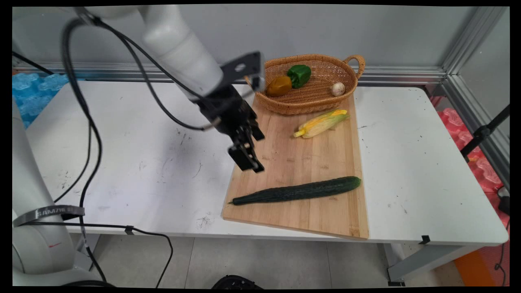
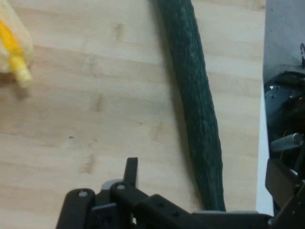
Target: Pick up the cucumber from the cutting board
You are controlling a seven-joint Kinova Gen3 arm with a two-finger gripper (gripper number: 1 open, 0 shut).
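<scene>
While the gripper (image 1: pixel 246 159) hangs over the left edge of the cutting board (image 1: pixel 301 158) on the white surface (image 1: pixel 122 162) — jaws apart — the cucumber (image 1: pixel 299 190) lies nearest, toward the near side, with the corn (image 1: pixel 321 123) and the basket (image 1: pixel 309 103) farther right.

In the hand view the cucumber (image 2: pixel 198 109) is cut off by the top edge at twelve o'clock, and its lower end passes behind the gripper (image 2: pixel 157 210) linkage at six o'clock, so neither tip shows. Only the stalk end of the corn cob (image 2: pixel 13 52) enters there at ten o'clock, the rest cropped by the left edge, and the jaws stand apart. In the main view the arm's black bracket hides the left rim of the wicker basket (image 1: pixel 325 61) at nine o'clock, and the small pale bulb (image 1: pixel 338 88) inside is too small to name.
</scene>
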